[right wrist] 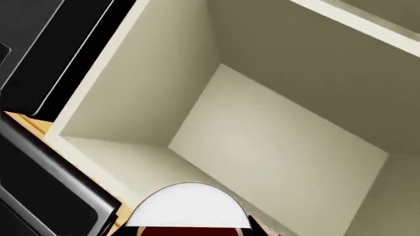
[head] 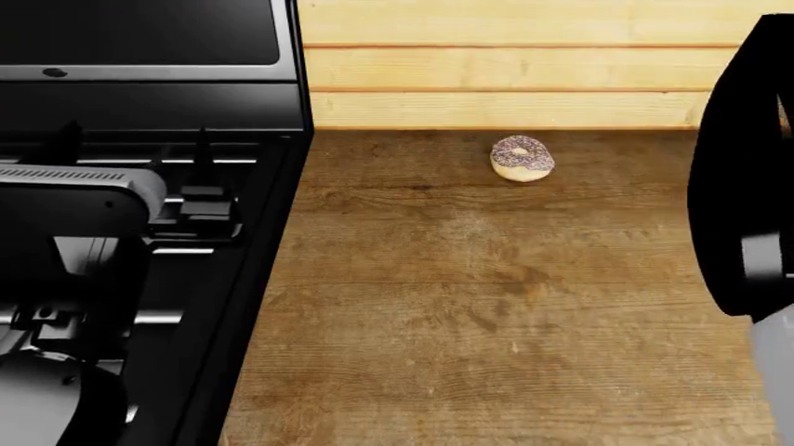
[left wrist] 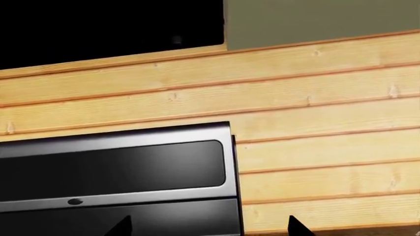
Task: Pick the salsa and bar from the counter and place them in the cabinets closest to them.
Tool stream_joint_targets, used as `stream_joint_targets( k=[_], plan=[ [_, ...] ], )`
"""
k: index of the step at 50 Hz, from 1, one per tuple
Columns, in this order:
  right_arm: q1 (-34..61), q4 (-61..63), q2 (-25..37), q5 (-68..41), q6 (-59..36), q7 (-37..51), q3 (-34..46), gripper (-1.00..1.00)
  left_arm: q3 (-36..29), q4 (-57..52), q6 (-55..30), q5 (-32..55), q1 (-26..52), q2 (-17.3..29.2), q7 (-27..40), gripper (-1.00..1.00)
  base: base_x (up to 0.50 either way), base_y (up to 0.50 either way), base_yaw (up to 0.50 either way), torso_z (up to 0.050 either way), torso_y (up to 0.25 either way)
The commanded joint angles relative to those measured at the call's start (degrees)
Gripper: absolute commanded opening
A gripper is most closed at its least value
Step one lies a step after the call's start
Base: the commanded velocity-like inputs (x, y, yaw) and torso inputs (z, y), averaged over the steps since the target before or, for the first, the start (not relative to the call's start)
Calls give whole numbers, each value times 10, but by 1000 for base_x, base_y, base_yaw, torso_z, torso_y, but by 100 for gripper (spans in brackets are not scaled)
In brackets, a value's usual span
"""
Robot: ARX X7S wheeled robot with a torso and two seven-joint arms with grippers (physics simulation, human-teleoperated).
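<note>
In the right wrist view my right gripper (right wrist: pixel 190 232) is shut on the salsa (right wrist: pixel 187 211). Its white label and dark red contents fill the space between the jaws. The jar is held up in front of an open cream-walled cabinet (right wrist: pixel 262 132), at its lower front edge. In the left wrist view my left gripper (left wrist: pixel 208 228) is open and empty, its two dark fingertips (left wrist: pixel 298 227) wide apart. It faces a black appliance (left wrist: pixel 118 172) and the plank wall (left wrist: pixel 315 123). The counter (head: pixel 496 307) shows in the head view. The bar is out of view.
A sprinkled doughnut (head: pixel 522 158) lies at the back of the counter near the plank wall. The black gas stove (head: pixel 149 232) borders the counter on the left, with my left arm (head: pixel 62 279) over it. My right arm (head: pixel 745 186) rises along the right edge.
</note>
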State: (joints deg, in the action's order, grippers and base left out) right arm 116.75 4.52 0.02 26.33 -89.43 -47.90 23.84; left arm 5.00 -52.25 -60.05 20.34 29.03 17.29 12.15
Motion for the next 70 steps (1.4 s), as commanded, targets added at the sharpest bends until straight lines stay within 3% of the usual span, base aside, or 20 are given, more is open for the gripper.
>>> stream_joint_targets(
  k=[1,14,20,33,42,55,70],
  plan=[
    [49,-112,4,-210,59,222,-47,-100,11,-7,-2,10,-3,0,1,100,0,0,0,0,0],
    [131,-457,3,-298,290,328,-79,-100,9,-10,-4,18,1,0,4,100,0,0,0,0,0],
    [182,-665,0,-360,433,361,-47,-100,-2,-8,-6,18,4,0,7,100,0,0,0,0,0],
    [182,-733,0,-332,469,383,-81,-100,-10,-2,1,19,3,3,11,100,0,0,0,0,1],
    [182,-749,0,-370,433,445,-92,-100,-13,1,6,19,-3,8,12,100,0,0,0,0,0],
    [173,-795,0,-466,432,465,17,-100,-12,3,15,21,-18,14,12,100,0,0,0,0,0],
    [149,-795,0,-401,427,474,-59,-100,-20,5,13,23,-17,17,18,100,1,0,-1,0,0]
  ],
)
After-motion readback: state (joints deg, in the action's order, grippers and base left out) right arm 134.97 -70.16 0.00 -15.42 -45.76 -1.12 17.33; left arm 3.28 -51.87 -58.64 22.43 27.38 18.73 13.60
